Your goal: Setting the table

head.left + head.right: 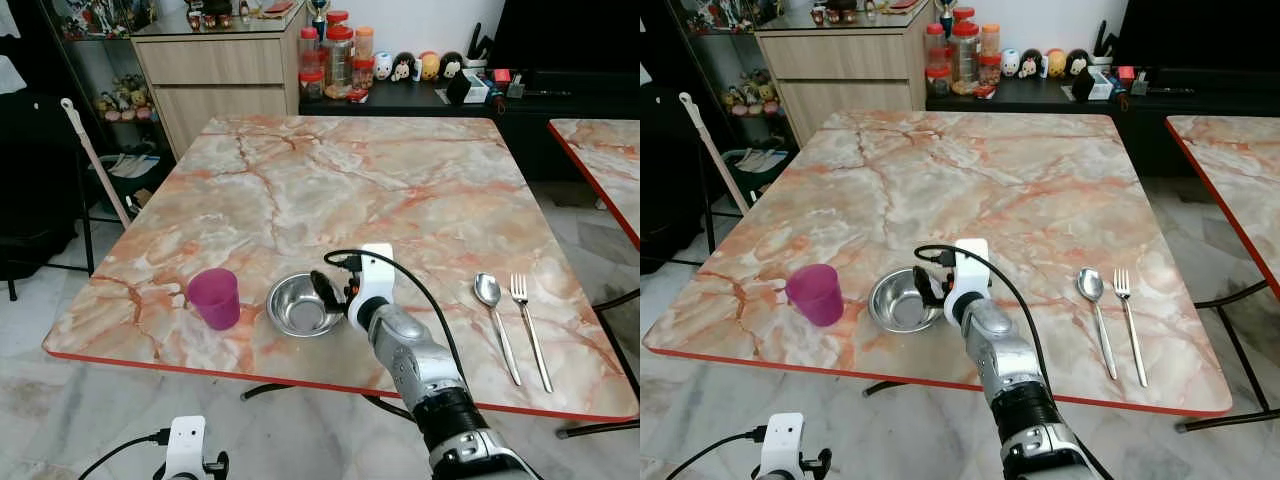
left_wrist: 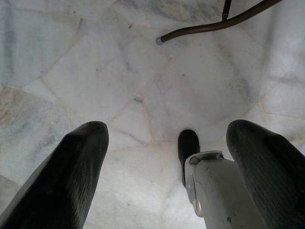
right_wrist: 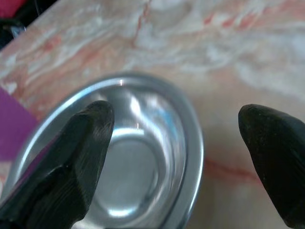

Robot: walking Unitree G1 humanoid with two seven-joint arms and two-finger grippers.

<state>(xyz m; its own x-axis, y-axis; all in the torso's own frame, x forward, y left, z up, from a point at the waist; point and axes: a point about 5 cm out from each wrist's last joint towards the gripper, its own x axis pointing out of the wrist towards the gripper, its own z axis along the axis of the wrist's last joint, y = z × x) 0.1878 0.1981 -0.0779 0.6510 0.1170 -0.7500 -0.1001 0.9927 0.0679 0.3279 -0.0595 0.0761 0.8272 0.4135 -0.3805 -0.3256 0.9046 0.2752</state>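
Across the near half of the marble counter [image 1: 330, 180] a place setting is partly laid out, and that is where the work stands. Most of the slab is bare pink-veined stone, with a second counter [image 1: 610, 150] of the same stone off to the right and a wooden cabinet [image 1: 215, 70] with jars behind.

Largest of the task's things is the steel bowl [image 1: 300, 305], sitting upright near the front edge, roughly centred. The right claw [image 1: 330, 290] is at its right rim, arm reaching in from below; in the right wrist view its two black fingers [image 3: 71, 157] are spread wide, one over the bowl's inside and the other over bare stone, so the rim lies between them and nothing is pinched. Whether a finger touches the metal I cannot tell.

Just left of the bowl stands the purple cup [image 1: 214, 297], upright and apart from it. Well to the right lie the spoon [image 1: 494, 318] and the fork [image 1: 530, 328], side by side and parallel, handles toward the front edge.

By my reading, bowl, cup and cutlery are all on the counter, so the bulk is done; what remains is likely settling the bowl and perhaps bringing the cutlery closer.

The left claw [image 2: 162, 167] hangs idle over the tiled floor [image 2: 143, 71], fingers apart and empty.
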